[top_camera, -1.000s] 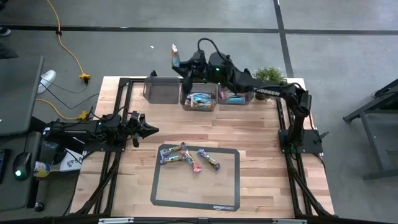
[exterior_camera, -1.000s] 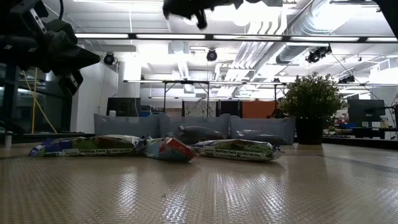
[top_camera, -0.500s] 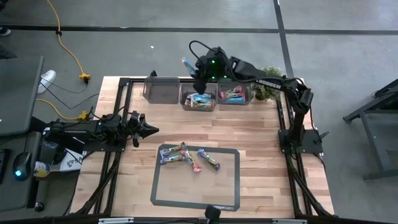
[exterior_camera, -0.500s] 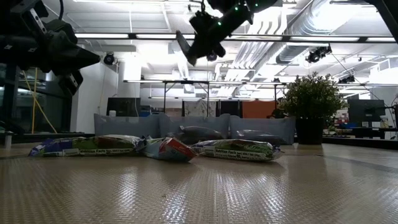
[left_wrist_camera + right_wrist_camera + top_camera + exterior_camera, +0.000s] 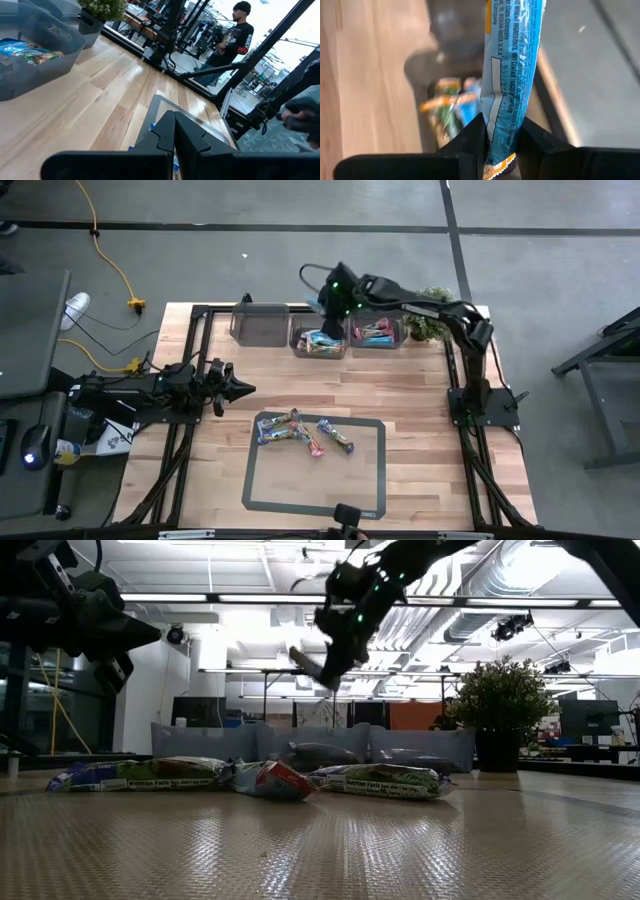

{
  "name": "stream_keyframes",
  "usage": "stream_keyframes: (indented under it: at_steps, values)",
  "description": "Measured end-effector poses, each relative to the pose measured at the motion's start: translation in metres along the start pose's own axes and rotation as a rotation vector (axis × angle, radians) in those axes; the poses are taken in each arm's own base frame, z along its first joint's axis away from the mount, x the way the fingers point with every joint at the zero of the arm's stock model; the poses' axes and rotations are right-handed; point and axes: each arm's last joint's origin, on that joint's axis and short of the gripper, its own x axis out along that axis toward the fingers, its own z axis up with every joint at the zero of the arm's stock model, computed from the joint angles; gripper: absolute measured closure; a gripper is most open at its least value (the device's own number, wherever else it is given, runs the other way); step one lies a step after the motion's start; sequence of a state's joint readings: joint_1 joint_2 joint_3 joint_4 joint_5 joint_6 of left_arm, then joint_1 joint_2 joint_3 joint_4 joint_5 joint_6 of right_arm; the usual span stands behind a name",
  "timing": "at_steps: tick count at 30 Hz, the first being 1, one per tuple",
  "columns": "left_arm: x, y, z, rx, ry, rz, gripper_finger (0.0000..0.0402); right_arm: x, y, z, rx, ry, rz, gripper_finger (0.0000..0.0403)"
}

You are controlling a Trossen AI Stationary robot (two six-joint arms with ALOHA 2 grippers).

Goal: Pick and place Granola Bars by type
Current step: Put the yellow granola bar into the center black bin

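**High view: blue bar held over the bins**

High view shows the right gripper [image 5: 322, 304] up in the air over the back of the surface, by the middle bin [image 5: 320, 342]. Its jaws are closed on 1 blue granola bar [image 5: 510, 75]. The bar sticks out past the fingers [image 5: 470, 145], and small print runs along its wrapper.

The middle bin has blue bars in it. The right bin [image 5: 378, 334] has pink and blue bars. The left bin [image 5: 260, 324] sits beside them.

More granola bars [image 5: 304, 432] lie in a bunch on the dark mat [image 5: 365, 480], near its back edge.

The left gripper [image 5: 243, 388] waits at the left side of the surface, well apart from the mat, with its jaws shut tight and holding nothing.

A small plant [image 5: 432, 302] stands at the back right corner. A person [image 5: 231, 36] stands far off in the room.
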State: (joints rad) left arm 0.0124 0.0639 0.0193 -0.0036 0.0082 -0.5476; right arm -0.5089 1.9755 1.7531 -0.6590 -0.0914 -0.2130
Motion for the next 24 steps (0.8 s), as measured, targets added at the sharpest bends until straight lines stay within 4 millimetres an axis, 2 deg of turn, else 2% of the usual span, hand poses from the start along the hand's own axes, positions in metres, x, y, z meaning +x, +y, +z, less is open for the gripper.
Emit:
stream_keyframes:
  at_steps: [5, 11, 14, 18, 24]
  values:
    - [0.000, 0.000, 0.000, 0.000, 0.000, 0.001, 0.0401, 0.025, 0.005, -0.016, -0.011, 0.134, 0.064, 0.0334]
    - [0.000, 0.000, 0.000, 0.000, 0.000, 0.000, 0.0401, 0.035, 0.007, -0.028, -0.075, 0.234, 0.090, 0.0334]
    - [0.000, 0.000, 0.000, 0.000, 0.000, 0.001, 0.0401, 0.035, 0.006, -0.026, -0.104, 0.266, 0.086, 0.0334]
    - [0.000, 0.000, 0.000, 0.000, 0.000, 0.000, 0.0401, 0.038, 0.004, -0.013, -0.150, 0.287, 0.076, 0.0334]
    - [0.000, 0.000, 0.000, 0.000, 0.000, 0.000, 0.0401, 0.058, 0.003, 0.005, -0.208, 0.389, 0.079, 0.0334]
